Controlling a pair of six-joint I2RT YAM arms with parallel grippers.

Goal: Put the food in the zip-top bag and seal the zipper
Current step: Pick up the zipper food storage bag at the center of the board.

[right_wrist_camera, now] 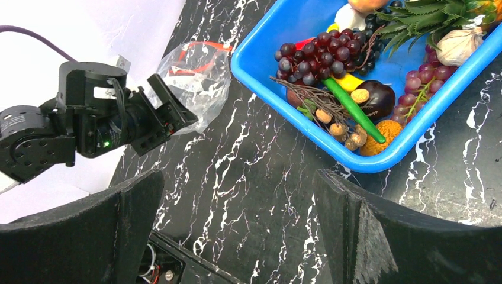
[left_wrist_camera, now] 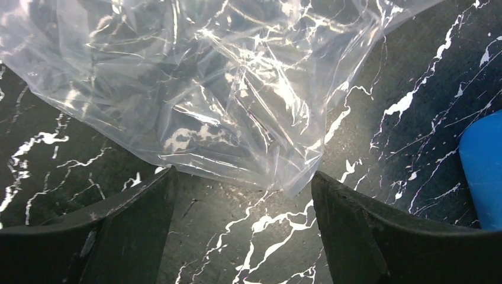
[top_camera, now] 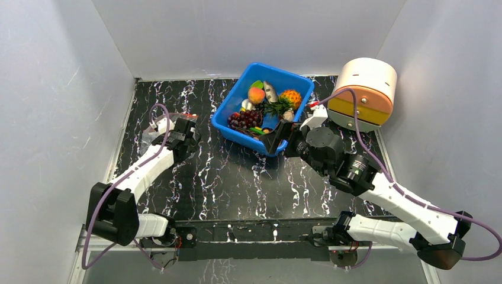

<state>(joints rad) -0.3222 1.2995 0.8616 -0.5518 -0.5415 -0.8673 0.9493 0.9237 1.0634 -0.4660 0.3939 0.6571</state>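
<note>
The clear zip-top bag [left_wrist_camera: 195, 89] lies flat on the black marbled table at the left, its orange-red zipper [right_wrist_camera: 201, 50] on the far edge. My left gripper [left_wrist_camera: 243, 183] is open and empty, low over the table, with the bag's near edge just past its fingertips; it also shows in the top view [top_camera: 180, 127]. The food sits in the blue bin [top_camera: 237, 97]: peach [top_camera: 256, 94], pineapple [top_camera: 290, 97], purple grapes [right_wrist_camera: 319, 56]. My right gripper [right_wrist_camera: 237, 183] is open and empty, above the table just in front of the bin's near rim [right_wrist_camera: 355, 160].
A round white, orange and yellow device [top_camera: 364, 92] stands at the back right next to the bin. White walls close in the table on three sides. The bin's corner [left_wrist_camera: 482, 171] lies to the right of the left gripper.
</note>
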